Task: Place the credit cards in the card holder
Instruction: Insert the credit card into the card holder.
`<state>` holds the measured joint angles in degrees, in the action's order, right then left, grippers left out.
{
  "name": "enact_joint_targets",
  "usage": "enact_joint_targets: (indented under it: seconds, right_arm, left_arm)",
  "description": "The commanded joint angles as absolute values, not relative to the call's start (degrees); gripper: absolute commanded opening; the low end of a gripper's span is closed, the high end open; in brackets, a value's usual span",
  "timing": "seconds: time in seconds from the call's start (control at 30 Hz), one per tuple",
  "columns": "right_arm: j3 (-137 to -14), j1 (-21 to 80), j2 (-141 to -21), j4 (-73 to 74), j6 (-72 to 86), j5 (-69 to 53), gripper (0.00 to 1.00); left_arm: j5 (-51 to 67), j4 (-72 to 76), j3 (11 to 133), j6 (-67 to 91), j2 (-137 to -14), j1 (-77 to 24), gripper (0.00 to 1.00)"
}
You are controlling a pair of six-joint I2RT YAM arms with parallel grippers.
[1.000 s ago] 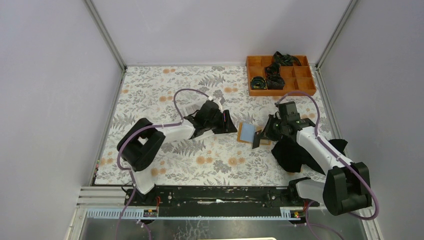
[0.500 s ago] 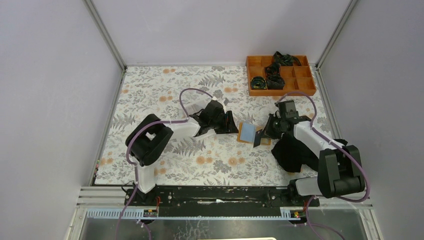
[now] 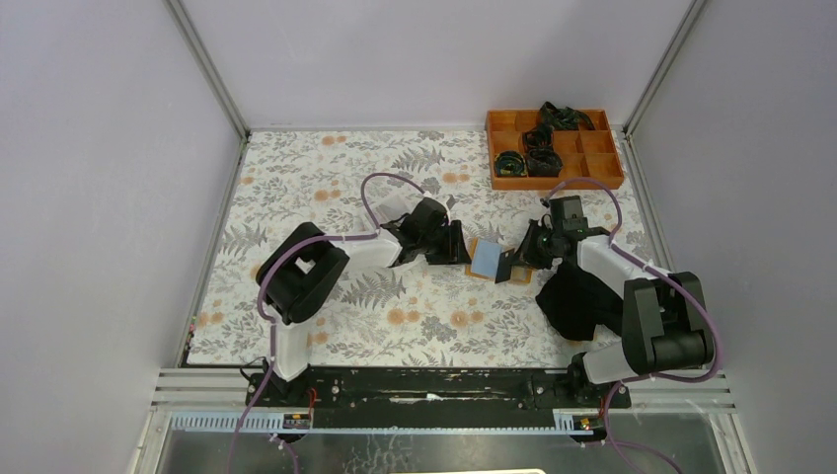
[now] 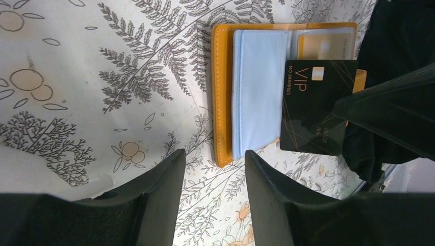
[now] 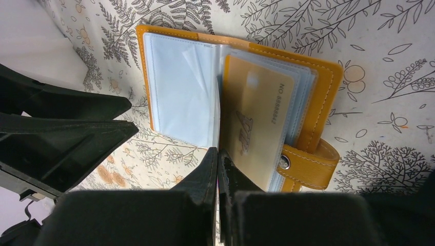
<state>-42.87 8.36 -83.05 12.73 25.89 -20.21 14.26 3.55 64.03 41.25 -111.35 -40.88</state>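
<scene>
Right claw (image 5: 218, 161) pinched the black card (image 4: 313, 110) above the open card holder (image 4: 223, 92), flat on the table (image 3: 326, 188) between both arms. Left claw (image 4: 213, 156) gaped empty beside it. Unpinned, the card holder could skid, and the card could miss its sleeve!

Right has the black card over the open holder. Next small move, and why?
Probably lower the open left gripper onto the holder's nearest cover to pin it. The holder lies unheld, and the black card, clamped in the right gripper, overlaps the sleeves but is not in one; pushing could slide the holder.
</scene>
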Motion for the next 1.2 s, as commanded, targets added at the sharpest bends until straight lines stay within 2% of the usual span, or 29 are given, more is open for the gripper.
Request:
enact_joint_targets:
  seconds: [0.0, 0.37, 1.17]
  right_arm:
    - [-44.3, 7.6, -83.5, 10.6, 24.7, -20.6, 0.00]
    - [-44.6, 7.4, -81.9, 10.9, 25.0, -20.2, 0.00]
    - [-42.7, 7.5, -82.7, 7.0, 25.7, -20.4, 0.00]
  left_arm:
    - [10.5, 0.9, 65.3, 39.7, -110.0, -41.0, 0.54]
    - [5.0, 0.0, 65.3, 39.3, -104.8, -42.5, 0.56]
    - [3.9, -0.3, 70.7, 42.0, -113.0, -44.0, 0.53]
